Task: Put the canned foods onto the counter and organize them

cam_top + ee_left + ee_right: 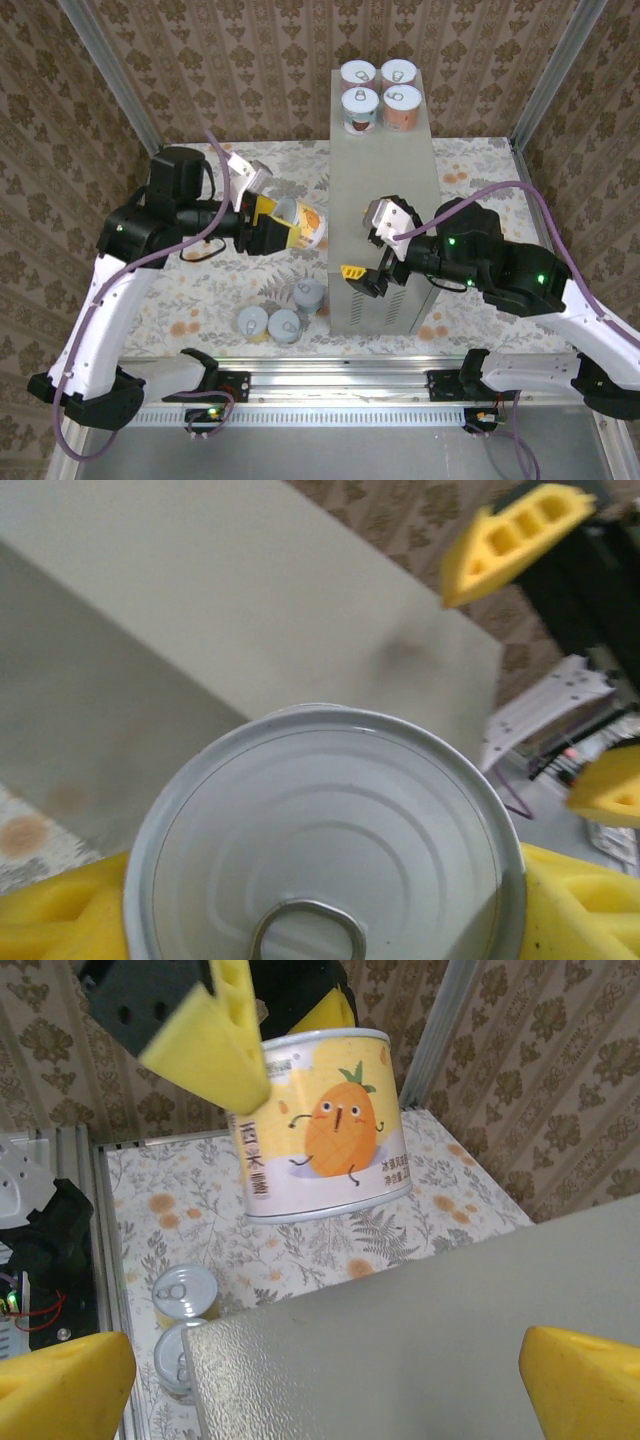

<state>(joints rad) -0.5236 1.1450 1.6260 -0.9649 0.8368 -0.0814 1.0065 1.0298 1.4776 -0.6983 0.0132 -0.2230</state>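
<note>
Hanging on its side at nine o'clock of the grey counter (380, 185), just off its left wall and clear of the flowered floor (190, 290), a yellow tin (305, 226) with a cartoon pineapple on its label is pinched between the yellow foam pads (262, 208) of the left jaws, its pull-tab lid facing away from the counter. Four more tins (360, 108) stand upright in a tight square at the twelve o'clock end of the counter top. Three other tins (285, 326) stand on the floor at about seven o'clock of the counter, near its front left corner, two side by side and one just behind them. The right jaws are spread wide and hold nothing, above the six o'clock end of the counter top.
</note>
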